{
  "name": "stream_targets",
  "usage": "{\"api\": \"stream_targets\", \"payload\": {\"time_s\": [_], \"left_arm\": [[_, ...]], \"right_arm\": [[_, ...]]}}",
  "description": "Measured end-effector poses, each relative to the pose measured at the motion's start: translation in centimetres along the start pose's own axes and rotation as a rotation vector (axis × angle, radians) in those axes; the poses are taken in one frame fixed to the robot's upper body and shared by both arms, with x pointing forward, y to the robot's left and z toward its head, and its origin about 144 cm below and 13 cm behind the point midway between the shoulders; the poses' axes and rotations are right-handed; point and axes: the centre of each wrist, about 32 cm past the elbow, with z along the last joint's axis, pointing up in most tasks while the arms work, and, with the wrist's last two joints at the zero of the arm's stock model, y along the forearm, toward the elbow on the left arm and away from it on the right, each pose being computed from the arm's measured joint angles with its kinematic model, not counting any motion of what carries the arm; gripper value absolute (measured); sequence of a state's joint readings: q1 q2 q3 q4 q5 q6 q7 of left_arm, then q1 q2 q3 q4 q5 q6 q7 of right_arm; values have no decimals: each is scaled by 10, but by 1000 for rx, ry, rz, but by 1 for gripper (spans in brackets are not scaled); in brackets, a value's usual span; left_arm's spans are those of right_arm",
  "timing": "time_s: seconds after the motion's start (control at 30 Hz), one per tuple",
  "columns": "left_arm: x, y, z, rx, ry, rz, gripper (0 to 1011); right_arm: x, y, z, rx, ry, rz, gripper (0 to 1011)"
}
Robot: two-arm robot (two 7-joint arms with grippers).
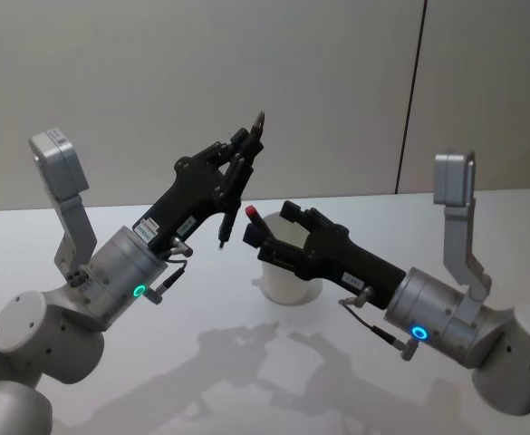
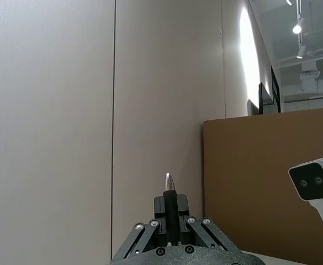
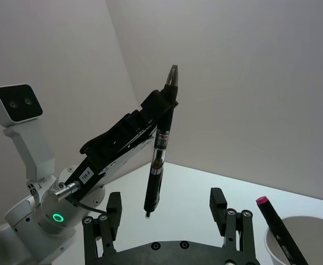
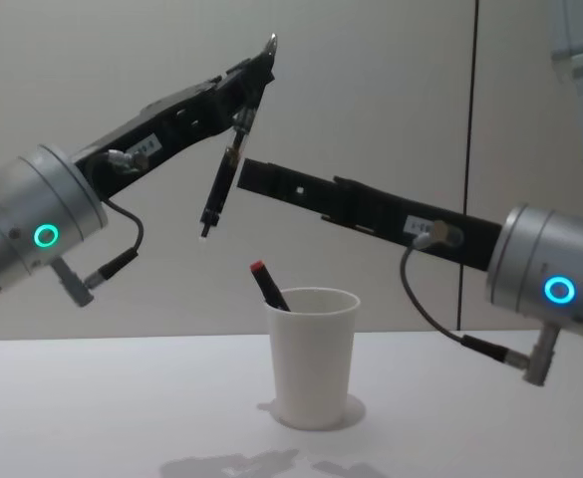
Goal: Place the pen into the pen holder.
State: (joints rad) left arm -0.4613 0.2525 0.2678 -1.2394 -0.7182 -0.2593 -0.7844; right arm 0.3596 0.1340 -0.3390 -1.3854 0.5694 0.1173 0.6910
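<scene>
The left claw point(image 4: 243, 92) is clamped on the pen point(image 4: 223, 169) and holds it high, near upright, tip up. The cup point(image 4: 312, 354) stands on the desk point(image 4: 122, 398) below and right of the tip, with a marker point(image 4: 267, 282) inside. The right claw point(image 1: 269, 225), open and empty, hovers over the cup.

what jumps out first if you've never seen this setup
The left gripper holds a dark pen tilted high in the air, up and left of the white paper cup. A red-capped marker leans in the cup, and the open right gripper reaches in above it.
</scene>
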Motion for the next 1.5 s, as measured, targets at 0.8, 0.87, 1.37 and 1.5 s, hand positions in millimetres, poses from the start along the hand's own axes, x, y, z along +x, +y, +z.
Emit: {"api": "stream_targets", "payload": {"time_s": [0.8,0.87,1.37,1.5], "left_arm": [[-3,-4,0,-4,2,-7,127],[-3,-5,0,-4,2,-7,127],[-2,-7,0,-6,3,-8,127],[-2,-8,0,-7,3,-9,127]], "right_arm": [[11,18,3,-12,1,38,1002],[12,19,4,-13,1,41,1002],[16,29,5,-25,0,64,1002],[17,31,6,-27,-1,68,945]]}}
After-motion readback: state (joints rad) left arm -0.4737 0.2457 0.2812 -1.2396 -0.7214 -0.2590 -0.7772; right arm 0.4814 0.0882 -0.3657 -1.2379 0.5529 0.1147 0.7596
